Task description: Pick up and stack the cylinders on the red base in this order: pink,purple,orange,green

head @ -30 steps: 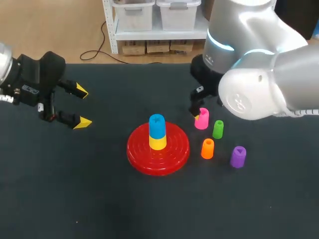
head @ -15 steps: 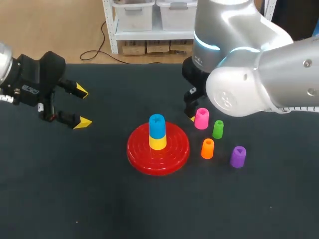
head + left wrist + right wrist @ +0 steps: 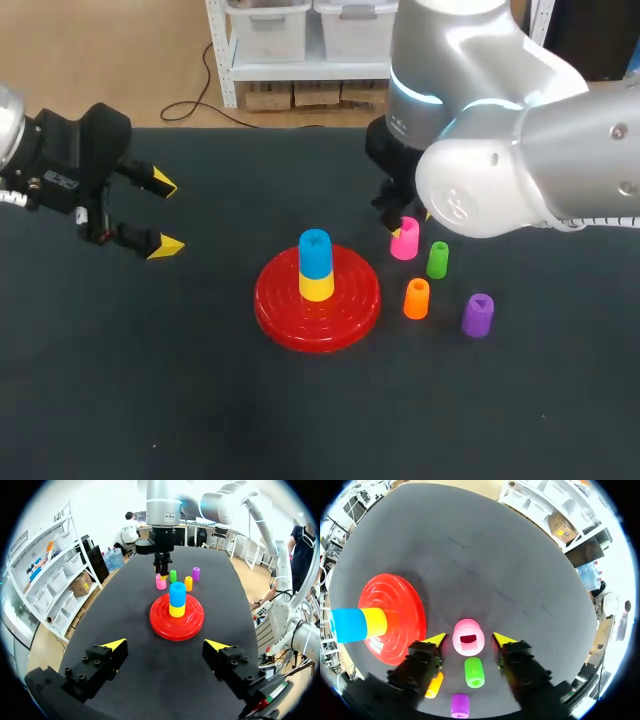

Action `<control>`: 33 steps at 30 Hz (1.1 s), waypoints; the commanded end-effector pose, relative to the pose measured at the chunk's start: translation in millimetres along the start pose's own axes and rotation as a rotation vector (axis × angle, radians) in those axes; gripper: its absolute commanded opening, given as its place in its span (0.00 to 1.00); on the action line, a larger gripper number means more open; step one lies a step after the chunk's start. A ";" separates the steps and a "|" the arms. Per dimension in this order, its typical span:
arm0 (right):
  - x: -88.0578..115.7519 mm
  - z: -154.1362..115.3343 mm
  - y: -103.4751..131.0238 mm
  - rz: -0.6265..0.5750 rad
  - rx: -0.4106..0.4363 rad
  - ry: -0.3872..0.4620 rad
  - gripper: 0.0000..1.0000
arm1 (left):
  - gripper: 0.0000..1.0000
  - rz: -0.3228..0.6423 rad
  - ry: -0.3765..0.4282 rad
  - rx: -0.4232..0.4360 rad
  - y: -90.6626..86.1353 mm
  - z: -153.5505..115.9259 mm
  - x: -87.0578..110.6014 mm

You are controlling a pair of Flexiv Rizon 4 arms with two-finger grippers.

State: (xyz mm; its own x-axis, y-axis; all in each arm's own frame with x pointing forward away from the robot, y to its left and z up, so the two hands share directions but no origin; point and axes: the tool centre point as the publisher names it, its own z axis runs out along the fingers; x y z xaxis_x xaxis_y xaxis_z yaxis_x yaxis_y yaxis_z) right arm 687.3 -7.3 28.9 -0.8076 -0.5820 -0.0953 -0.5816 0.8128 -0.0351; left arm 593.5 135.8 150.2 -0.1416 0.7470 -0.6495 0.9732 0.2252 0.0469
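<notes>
The pink cylinder (image 3: 468,638) stands upright on the worktop (image 3: 200,400), just right of the red base (image 3: 275,300) and farthest of the loose cluster of four. Its long axis is vertical, in line with the right jaws, which hang directly over it pointing down. In the right wrist view it sits squarely between the two yellow tips (image 3: 436,639), with a sliver of dark worktop showing on either side. The right jaws are thus spread a little wider than the cylinder and grip nothing. This arm is plainly the nearer one. The left jaws, spread wide and empty, hang well apart over the worktop's left side.

The cylinder is smooth pink plastic, round, with a squarish slot in its top face (presumably for keying onto the piece below). The green cylinder (image 3: 474,672) stands just beside it on the near side. The orange cylinder (image 3: 416,298) and purple cylinder (image 3: 477,314) are nearer still. On the base a blue cylinder (image 3: 315,253) already sits on a yellow cylinder (image 3: 317,287).
</notes>
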 end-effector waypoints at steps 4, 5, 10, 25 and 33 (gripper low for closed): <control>3.6 1.9 1.9 0.000 0.006 0.006 0.42 | 1.00 0.001 0.000 0.002 1.1 0.5 0.6; 3.7 2.3 1.9 0.000 0.006 0.007 0.42 | 1.00 0.001 0.000 0.002 1.1 0.5 0.6; 2.6 4.6 1.1 -0.002 0.013 0.012 0.39 | 1.00 0.001 0.000 0.002 1.1 0.5 0.6; 3.5 -10.0 -3.0 -0.006 0.007 -0.029 0.00 | 1.00 0.001 0.000 0.002 1.1 0.5 0.6; 3.8 -22.2 -5.7 -0.018 -0.015 -0.054 0.00 | 1.00 0.001 0.000 0.002 1.1 0.5 0.6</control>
State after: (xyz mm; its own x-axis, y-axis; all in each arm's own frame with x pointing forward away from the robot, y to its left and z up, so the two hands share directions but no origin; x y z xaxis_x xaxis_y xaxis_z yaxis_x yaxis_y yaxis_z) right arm 690.5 -11.3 49.2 -0.7925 -0.5947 -0.1357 -0.5978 0.8014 -0.0209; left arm 593.5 135.8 150.2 -0.1416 0.7471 -0.6495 0.9732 0.2252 0.0469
